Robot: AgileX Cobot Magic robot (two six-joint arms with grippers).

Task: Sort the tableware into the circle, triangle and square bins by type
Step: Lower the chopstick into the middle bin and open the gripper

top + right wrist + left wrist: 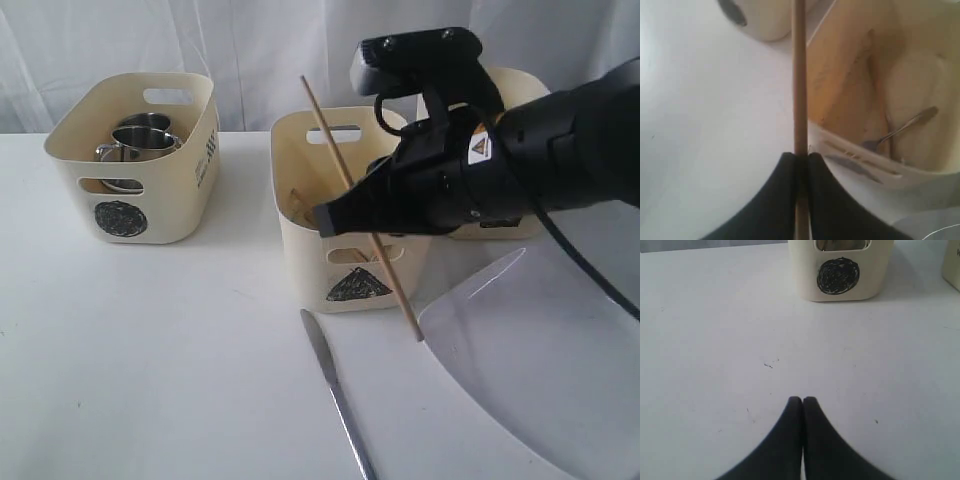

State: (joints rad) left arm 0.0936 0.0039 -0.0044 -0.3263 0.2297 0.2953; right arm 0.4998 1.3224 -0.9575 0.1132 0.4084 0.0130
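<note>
square bin [522,85] mostly hidden, plate [540,360] cropped

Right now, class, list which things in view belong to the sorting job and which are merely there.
Job: chopstick in the right gripper; knife; white plate; mugs in the circle tub; triangle tub; third tub, mark hidden.
Merely there: white curtain; table.

The left hand [802,399] hovers well above the white worktop [715,340], its two black fingers pressed together with nothing between them. Well ahead of the fingertips stands the cream circle tub [840,290], its scribbled black round mark [838,276] facing the hand and a cut-out handle [841,245] just above the mark. A few dark specks [769,365] dot the bare surface between them, and the corner of a second cream tub [952,270] shows beside the first.
</note>
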